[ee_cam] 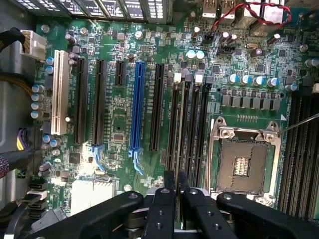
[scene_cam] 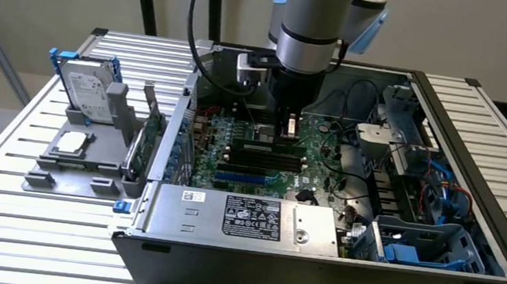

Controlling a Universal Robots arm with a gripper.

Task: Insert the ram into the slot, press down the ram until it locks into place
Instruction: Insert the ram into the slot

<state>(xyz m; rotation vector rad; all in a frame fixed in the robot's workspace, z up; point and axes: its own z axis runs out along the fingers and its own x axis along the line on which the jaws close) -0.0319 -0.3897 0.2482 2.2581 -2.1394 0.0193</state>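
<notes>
The computer case [scene_cam: 315, 275] sat centre-right of the exterior view on the surface [scene_cam: 10, 186], the hard drive [scene_cam: 88, 90] at upper left. My claw [scene_cam: 288, 134] hung above the ram [scene_cam: 258, 145] inside the case.

The exterior camera is looking down at an angle into the open computer case [scene_cam: 317, 258], standing back far enough to be taking in the slatted table [scene_cam: 10, 189] (and the arm [scene_cam: 314, 30] dropping in from above). The wrist camera is hanging close over the motherboard [ee_cam: 124, 114], facing straight down past the gripper [ee_cam: 176, 181]; both views are sharing the black sockets [scene_cam: 265, 160].
</notes>
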